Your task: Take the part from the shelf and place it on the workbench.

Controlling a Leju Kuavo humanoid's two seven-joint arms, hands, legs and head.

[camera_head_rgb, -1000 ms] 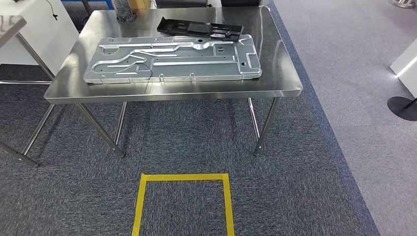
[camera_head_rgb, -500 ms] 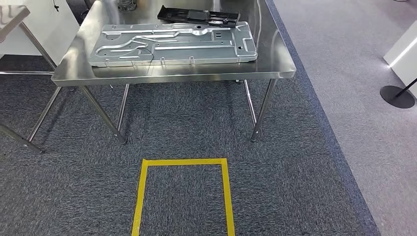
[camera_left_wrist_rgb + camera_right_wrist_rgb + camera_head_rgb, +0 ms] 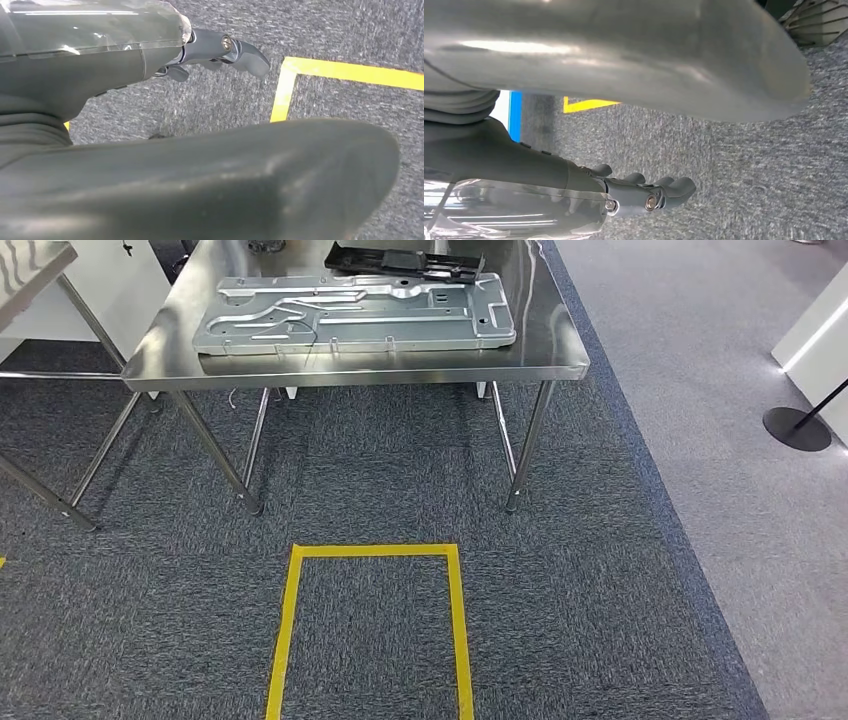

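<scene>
A steel workbench (image 3: 360, 368) stands ahead on grey carpet in the head view. On it lies a large silver stamped metal panel (image 3: 355, 315), and behind the panel a flat black part (image 3: 405, 262) lies at the far edge. My left hand (image 3: 220, 50) hangs over the carpet with its fingers stretched out and nothing in them. My right hand (image 3: 644, 196) also hangs over the carpet, fingers loosely extended, holding nothing. Both hands are far from the bench.
A yellow tape square (image 3: 290, 630) marks the floor in front of the bench. Another steel table (image 3: 30, 270) stands at the far left. A black round stand base (image 3: 797, 428) and a white unit (image 3: 815, 335) sit at the right on lighter floor.
The whole picture has shifted: the bench now sits higher and a little smaller, and more carpet shows below it. The camera moved; the panel and black part kept their places on the bench.
</scene>
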